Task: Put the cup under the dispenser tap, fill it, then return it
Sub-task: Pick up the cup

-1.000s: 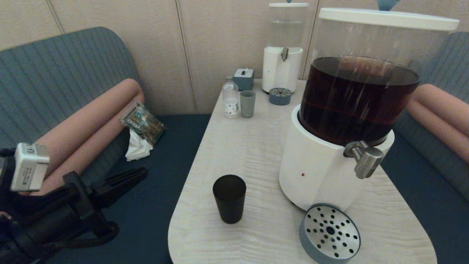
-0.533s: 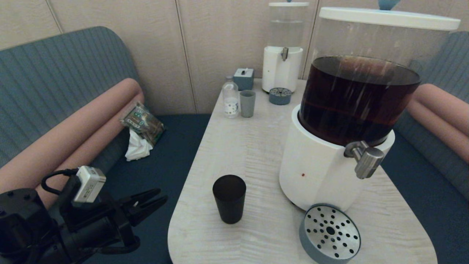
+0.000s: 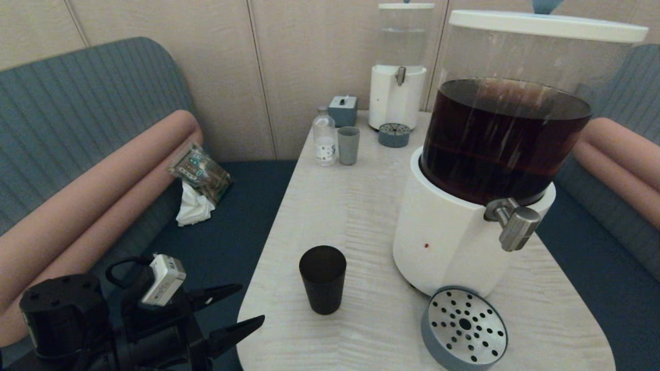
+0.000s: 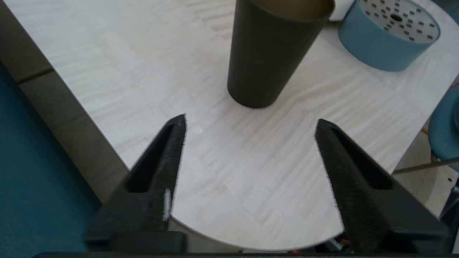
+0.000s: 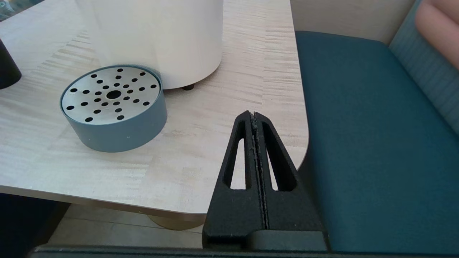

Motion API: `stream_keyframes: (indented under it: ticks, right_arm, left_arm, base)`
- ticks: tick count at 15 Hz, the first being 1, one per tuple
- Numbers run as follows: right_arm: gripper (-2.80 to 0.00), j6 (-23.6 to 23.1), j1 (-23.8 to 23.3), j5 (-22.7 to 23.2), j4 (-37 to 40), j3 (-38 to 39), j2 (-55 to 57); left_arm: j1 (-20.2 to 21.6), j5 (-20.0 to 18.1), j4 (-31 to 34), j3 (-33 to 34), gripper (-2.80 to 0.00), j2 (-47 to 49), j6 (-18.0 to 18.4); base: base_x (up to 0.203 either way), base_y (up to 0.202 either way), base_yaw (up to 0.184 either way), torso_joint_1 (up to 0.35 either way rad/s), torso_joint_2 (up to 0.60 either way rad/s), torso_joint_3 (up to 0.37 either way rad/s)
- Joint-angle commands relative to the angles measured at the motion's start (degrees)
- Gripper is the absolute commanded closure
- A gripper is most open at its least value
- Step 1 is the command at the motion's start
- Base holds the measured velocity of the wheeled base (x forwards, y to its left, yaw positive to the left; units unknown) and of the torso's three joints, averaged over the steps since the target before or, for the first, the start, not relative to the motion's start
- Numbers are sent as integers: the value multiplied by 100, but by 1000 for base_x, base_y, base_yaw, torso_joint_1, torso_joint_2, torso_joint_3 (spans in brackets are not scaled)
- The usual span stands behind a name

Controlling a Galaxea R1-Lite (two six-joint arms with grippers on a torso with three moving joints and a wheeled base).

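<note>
Left gripper (image 3: pixel 246 307) at table (image 3: pixel 356 206) edge, jaws wide — cup (image 3: pixel 323 279) near, untouched; right gripper (image 5: pixel 254 115) parked, jaws closed.

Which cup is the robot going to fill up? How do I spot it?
Find the big dispenser holding dark brown liquid. Beside its white base, near the table's front edge, stands the cup. It is matte black; the other, grey-green tumbler stands far back by a bottle.

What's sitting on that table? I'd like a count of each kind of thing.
Drink dispensers: 2 (dark one, clear one)
Cups: 2 (black cup, grey-green cup)
Drip trays: 2 (near, far)
Bottles: 1
Small grey-blue boxes: 1
Total: 8
</note>
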Motion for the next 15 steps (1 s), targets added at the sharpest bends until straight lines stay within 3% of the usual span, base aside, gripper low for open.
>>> stream_keyframes:
  ticks: [1,4,8,11,15]
  right_arm:
    - [0,-5,-2,4,-3,53,-2]
    - [0,-5,-2,4,-3,53,-2]
    - [0,-5,-2,4,-3,53,-2]
    - [0,-5,-2,4,-3,53,-2]
    - [0,-5,-2,4,-3,53,-2]
  left_arm:
    - [-18,-20,-49,271,-280,-8,15]
    - [-12,-24,-49,271,-280,56,-65]
    - [-39,-311,-49,37,-280,540,-57]
    - [-252,-706,-49,-640,-280,1194,-94]
    - [-647,-765,-49,-1633,-280,1703,-121]
  base:
    - [0,0,0,0,0,0]
    - [0,0,0,0,0,0]
    - [0,0,0,0,0,0]
    - [0,0,0,0,0,0]
    - [0,0,0,0,0,0]
